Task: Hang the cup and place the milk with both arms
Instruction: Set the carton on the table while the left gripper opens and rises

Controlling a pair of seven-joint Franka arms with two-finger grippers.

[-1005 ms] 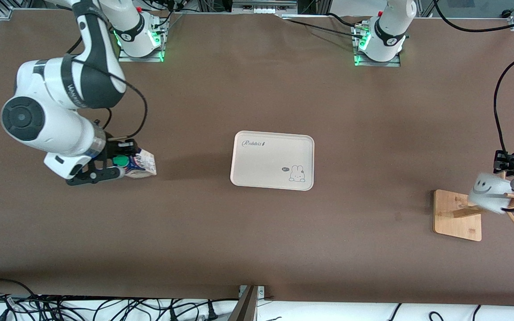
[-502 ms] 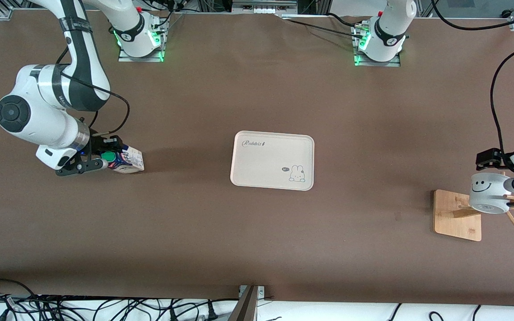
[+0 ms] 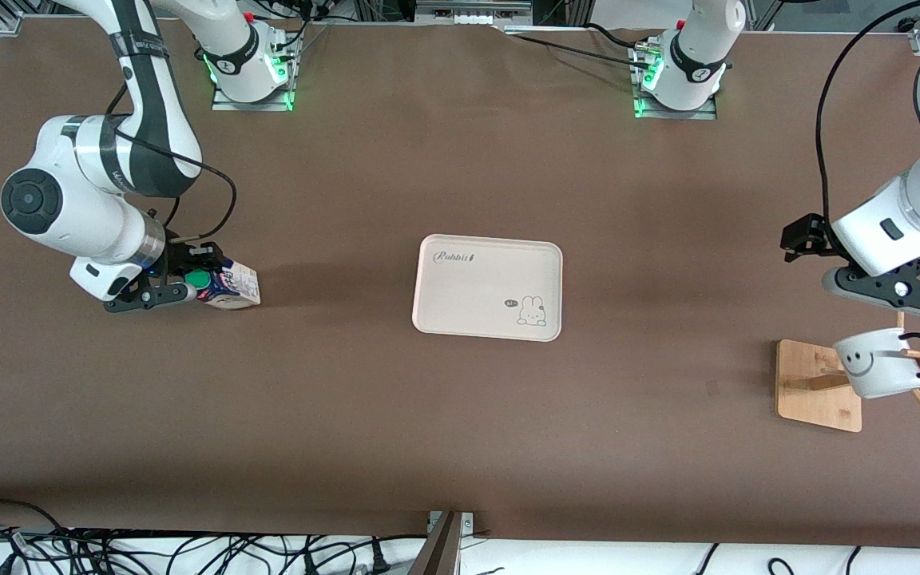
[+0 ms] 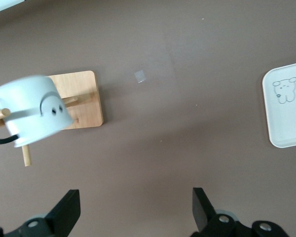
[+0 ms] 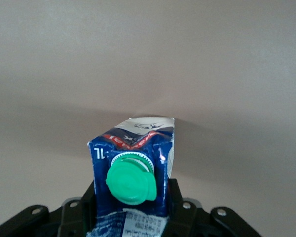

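The left claw (image 3: 899,297) hangs released over the rack-hung cup (image 3: 875,363), while the bent right arm's claw (image 3: 188,279) grasps the milk (image 3: 230,287).

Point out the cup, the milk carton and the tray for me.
cup (image 3: 867,367): front view, on its white side by the smiley face.
milk carton (image 5: 130,173): right wrist view, on its green cap.
tray (image 3: 476,287): front view, on its bare middle.

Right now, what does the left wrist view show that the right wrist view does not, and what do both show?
Only the left wrist view shows the cup hanging on the wooden rack, an edge of the tray, and the open left hand over bare table.

Only the right wrist view shows the milk with its green cap, gripped by the right hand.

Both show the brown table.
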